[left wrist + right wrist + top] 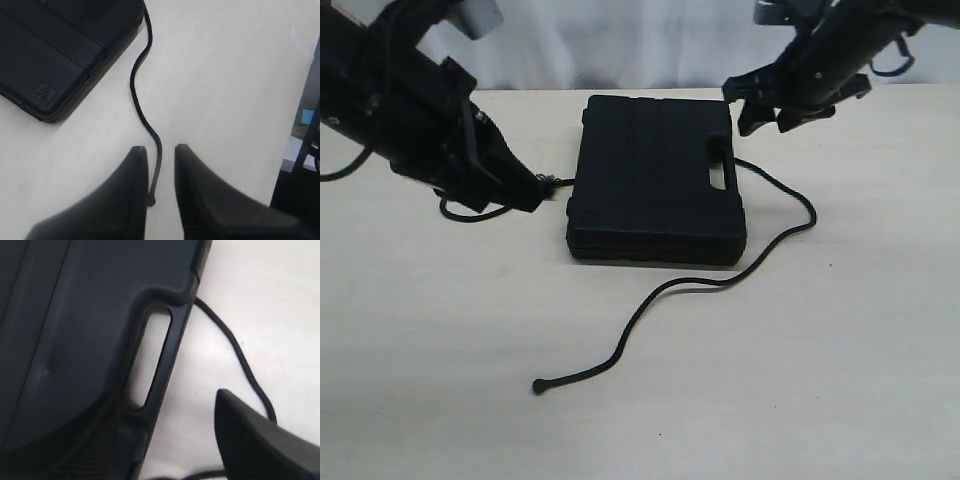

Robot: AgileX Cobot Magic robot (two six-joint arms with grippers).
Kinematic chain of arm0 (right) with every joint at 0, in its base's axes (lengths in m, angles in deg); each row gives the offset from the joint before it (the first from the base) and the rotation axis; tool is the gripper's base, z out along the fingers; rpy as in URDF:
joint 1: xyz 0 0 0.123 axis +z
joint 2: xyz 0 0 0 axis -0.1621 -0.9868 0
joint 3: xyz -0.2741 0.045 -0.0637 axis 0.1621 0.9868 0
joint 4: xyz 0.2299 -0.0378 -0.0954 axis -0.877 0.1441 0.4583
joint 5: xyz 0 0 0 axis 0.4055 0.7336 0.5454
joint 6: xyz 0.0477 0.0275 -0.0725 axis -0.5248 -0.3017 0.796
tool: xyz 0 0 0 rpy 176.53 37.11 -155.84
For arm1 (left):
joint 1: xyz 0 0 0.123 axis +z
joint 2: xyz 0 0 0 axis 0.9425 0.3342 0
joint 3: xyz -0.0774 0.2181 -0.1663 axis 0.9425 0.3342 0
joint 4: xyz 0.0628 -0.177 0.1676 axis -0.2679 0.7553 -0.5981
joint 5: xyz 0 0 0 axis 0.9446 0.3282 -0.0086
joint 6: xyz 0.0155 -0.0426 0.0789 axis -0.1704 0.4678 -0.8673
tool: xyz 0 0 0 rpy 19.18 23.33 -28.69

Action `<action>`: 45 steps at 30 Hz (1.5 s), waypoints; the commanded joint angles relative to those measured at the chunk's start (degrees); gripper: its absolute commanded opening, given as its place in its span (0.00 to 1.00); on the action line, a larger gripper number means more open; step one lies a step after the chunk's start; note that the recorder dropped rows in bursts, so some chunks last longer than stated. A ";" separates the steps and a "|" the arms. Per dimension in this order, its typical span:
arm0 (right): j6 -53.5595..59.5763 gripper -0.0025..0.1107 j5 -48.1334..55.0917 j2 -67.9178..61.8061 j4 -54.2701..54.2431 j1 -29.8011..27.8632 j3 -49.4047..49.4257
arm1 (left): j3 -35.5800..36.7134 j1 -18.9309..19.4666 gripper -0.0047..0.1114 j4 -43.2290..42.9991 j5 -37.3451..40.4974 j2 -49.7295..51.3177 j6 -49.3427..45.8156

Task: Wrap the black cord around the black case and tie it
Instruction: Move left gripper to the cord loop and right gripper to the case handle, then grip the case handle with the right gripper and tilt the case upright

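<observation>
The case (655, 180) is lying flat on the table (840, 380), the cord (811, 213) seemingly passing underneath, leaving both ends reachable. The left gripper (160, 150) is hovering high above the cord, jaws slightly apart, unclamped. The right gripper (752, 105) is hovering near the case, apart, gripping nothing.

The black case (655, 175) is a flat rectangular matte box with rounded corners and a ribbed lid. It lies closed and lid-up on the tabletop (820, 380), with its handle slot (723, 175) along the right-hand edge in the exterior view. The black cord (790, 235) is thin and slack. It leaves the case just beside the handle slot, bows out to the right, returns near the front right corner, then runs forward and left to its knobbed tip (539, 386). A frayed section (556, 183) shows at the case's left edge.
</observation>
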 commanded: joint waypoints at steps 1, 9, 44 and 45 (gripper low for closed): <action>-6.12 0.55 1.77 -8.69 11.68 3.54 -8.10 | 3.83 -0.91 0.34 -1.86 -4.97 0.16 -0.35; -9.78 0.55 4.49 -18.18 14.62 3.72 -14.29 | 9.62 -0.91 0.38 -4.18 -9.90 0.16 -0.34; -11.97 0.06 4.36 1.28 3.11 8.28 -14.68 | 8.60 -1.26 0.37 26.67 -40.89 14.33 -21.51; -11.97 0.06 3.89 1.28 4.28 9.27 -14.68 | 7.70 -1.26 0.37 29.84 -39.97 15.52 -24.98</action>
